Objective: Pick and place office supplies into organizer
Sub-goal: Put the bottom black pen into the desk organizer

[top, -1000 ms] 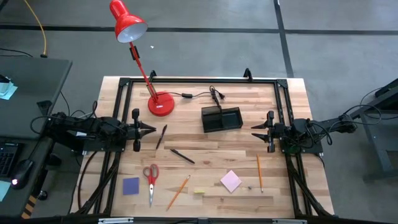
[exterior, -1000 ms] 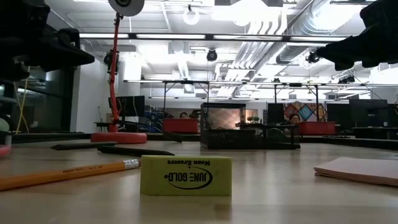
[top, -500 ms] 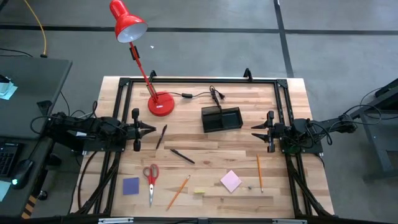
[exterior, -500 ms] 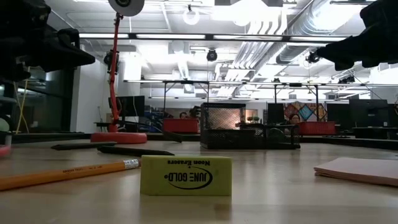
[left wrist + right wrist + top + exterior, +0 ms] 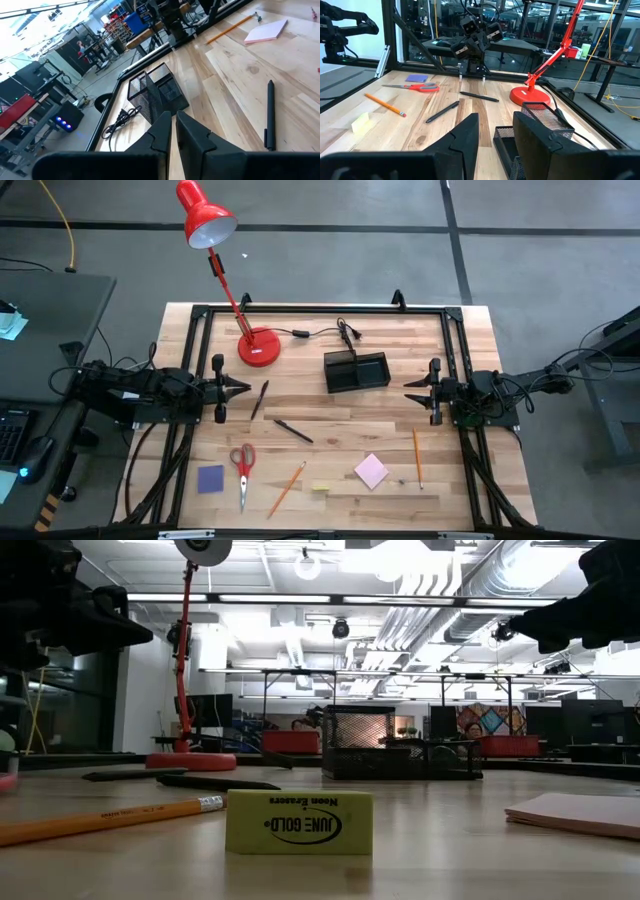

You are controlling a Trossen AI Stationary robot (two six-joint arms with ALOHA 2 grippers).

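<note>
two sets of jaws hover at the surface's (image 5: 330, 480) left and right edges, left gripper (image 5: 243, 388) closed, right gripper (image 5: 409, 395) parted, both empty. the organizer (image 5: 356, 371) sits between them toward the far side, right of the red lamp (image 5: 258, 346); pens (image 5: 293, 430), pencils (image 5: 286, 488), scissors (image 5: 242, 464) and pads (image 5: 371, 471) lie scattered nearer.

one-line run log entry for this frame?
phase: idle | left gripper: shut, empty | right gripper: open, empty | organizer: empty

You're looking at a robotics lab or workshop here: exposed ducts and pipes (image 5: 440, 600) run under strip lights across an open ceiling. Behind your wooden surface (image 5: 330, 430) stand more framed test benches (image 5: 330, 680) with red bins (image 5: 505, 745), and grey concrete floor (image 5: 330, 260) surrounds the rig.
</note>
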